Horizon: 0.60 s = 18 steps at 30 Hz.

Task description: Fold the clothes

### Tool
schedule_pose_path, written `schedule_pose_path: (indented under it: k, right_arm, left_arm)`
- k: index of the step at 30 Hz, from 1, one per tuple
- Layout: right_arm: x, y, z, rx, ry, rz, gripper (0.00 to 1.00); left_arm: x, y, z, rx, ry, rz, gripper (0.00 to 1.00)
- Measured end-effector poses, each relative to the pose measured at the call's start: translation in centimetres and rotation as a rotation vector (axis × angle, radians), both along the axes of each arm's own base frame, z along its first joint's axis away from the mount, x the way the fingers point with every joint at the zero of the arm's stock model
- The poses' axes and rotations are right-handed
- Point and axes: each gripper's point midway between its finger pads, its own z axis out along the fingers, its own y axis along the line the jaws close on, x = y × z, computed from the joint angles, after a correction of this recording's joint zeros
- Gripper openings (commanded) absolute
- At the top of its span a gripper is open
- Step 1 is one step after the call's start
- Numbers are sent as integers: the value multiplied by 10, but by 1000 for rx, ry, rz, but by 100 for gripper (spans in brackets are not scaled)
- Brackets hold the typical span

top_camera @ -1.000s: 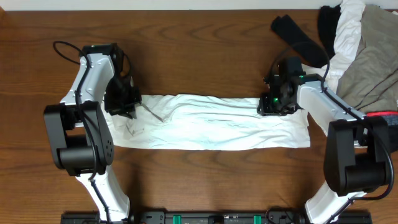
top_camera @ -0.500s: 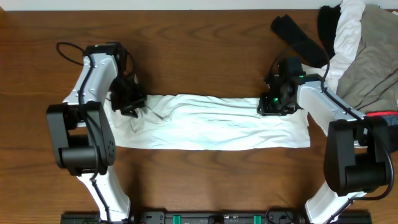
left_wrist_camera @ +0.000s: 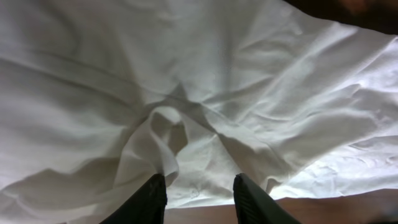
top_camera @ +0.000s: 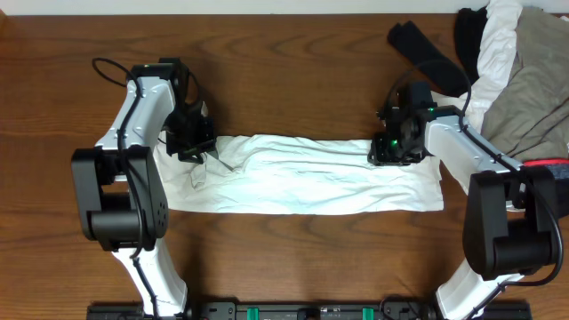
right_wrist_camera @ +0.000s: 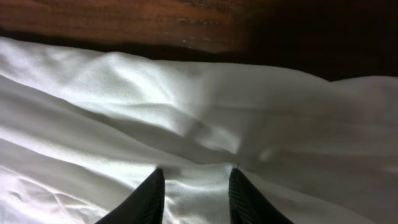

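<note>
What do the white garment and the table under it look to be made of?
The white garment looks like thin woven cloth, probably cotton, matte: it creases softly and a fine weave shows in the right wrist view. The table looks like wood or wood-look veneer, brown with streaky grain and a faint sheen; which one, the pictures leave open.

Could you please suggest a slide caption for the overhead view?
Left claw and right claw sit at opposite ends of the long white cotton shirt spread on the brown wooden table.
</note>
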Motion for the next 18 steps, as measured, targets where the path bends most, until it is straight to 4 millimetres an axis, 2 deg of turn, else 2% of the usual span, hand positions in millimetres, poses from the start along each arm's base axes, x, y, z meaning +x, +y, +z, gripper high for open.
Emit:
schedule_pose_path:
  k: [6, 12, 18]
  right_arm:
    - [-4, -1, -1, -3, 15, 0, 33]
    - [-8, -1, -1, -5, 34, 0, 32]
    - [-10, -1, -2, -6, 44, 0, 32]
  left_arm:
    - [1, -1, -8, -1, -17, -2, 31]
    - [-22, -1, -49, -1, 7, -3, 31]
    - [-24, -3, -51, -12, -69, 20, 31]
